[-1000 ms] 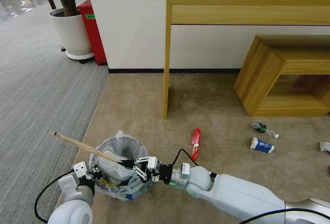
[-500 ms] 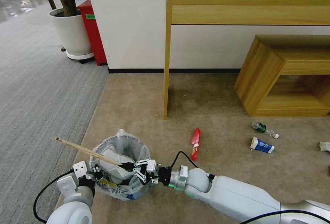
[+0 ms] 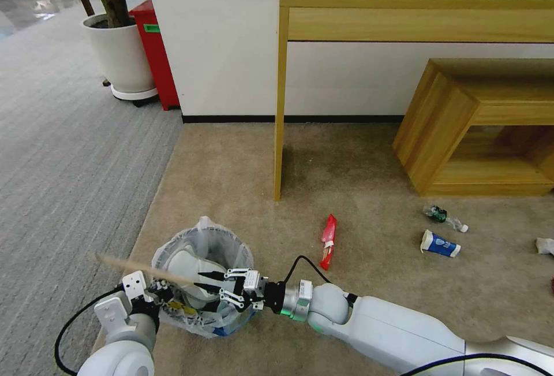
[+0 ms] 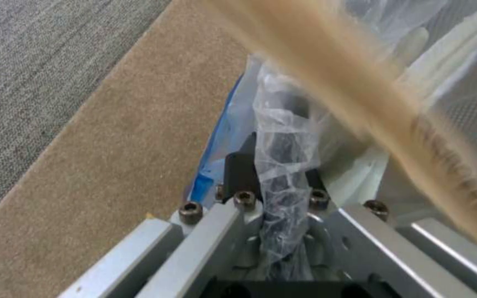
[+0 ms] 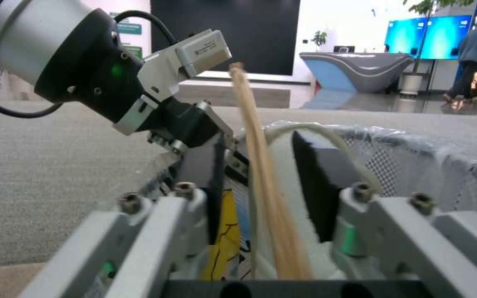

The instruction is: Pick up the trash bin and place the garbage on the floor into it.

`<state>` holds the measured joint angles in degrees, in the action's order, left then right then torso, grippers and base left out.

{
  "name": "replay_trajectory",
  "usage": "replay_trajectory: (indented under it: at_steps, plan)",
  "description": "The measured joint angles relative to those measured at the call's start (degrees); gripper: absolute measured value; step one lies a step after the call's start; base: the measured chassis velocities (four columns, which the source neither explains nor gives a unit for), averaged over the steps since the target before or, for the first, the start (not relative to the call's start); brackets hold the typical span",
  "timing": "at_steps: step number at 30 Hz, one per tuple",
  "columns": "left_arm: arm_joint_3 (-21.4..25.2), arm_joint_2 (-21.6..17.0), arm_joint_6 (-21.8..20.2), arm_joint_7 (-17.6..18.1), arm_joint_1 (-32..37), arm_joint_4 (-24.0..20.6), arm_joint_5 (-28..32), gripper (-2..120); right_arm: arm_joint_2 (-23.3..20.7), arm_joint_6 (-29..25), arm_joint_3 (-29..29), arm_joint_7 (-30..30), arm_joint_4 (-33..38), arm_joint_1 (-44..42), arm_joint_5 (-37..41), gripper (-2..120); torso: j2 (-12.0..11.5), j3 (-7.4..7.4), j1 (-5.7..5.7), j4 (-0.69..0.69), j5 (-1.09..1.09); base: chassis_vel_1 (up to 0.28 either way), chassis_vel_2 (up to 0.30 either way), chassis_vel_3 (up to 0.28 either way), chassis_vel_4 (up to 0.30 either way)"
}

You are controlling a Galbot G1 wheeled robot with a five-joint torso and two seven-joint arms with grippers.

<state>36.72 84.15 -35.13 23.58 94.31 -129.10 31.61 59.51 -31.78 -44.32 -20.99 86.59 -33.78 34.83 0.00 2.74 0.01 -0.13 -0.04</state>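
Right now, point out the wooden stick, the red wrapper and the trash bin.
wooden stick (image 3: 144,270): head view, mid-shaft, above the bin's left rim.
red wrapper (image 3: 329,231): head view, upper half, on the beige carpet.
trash bin (image 3: 222,244): head view, bag-lined inner wall at the far side.

White wall (image 3: 231,47), wooden console table (image 3: 415,0)

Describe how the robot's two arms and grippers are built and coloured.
Both arms are glossy white shells ending in silvery wrist rings with a black section. The right gripper and left gripper have black fingers on silver linkages; a black cable loops at each wrist, with a green light.
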Motion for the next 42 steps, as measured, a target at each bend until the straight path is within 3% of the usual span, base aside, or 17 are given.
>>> replay_trajectory:
  at_steps: [2,4,17,26,42]
  plan:
    - [0.0,0.0,0.0,0.0,0.0,0.0,0.0,0,0.0,-0.1,0.1,0.0,-0.1,0.0,0.0,38,0.0,0.0,0.0,0.0,0.0,0.0,0.0,0.0,0.0]
    - [0.0,0.0,0.0,0.0,0.0,-0.1,0.2,0,-0.1,-0.2,0.5,-0.2,-0.2,-0.2,-0.2,50,0.0,0.0,0.0,0.0,0.0,0.0,0.0,0.0,0.0]
    - [0.8,-0.2,0.0,0.0,-0.2,0.3,0.5,0,-0.7,-1.1,3.0,-0.9,-0.4,-0.8,-0.9,95,0.0,0.0,0.0,0.0,0.0,0.0,0.0,0.0,0.0]
    - [1.0,-0.4,0.0,0.0,-0.3,1.5,0.5,0,-2.1,-1.1,6.5,-0.4,1.4,-2.1,-0.7,96,0.0,0.0,0.0,0.0,0.0,0.0,0.0,0.0,0.0]
    - [1.5,-0.7,0.3,0.1,-0.8,2.9,0.6,0,-5.6,3.4,23.9,9.1,6.0,-7.5,2.7,100,0.0,0.0,0.0,0.0,0.01,0.0,0.0,0.0,0.0]
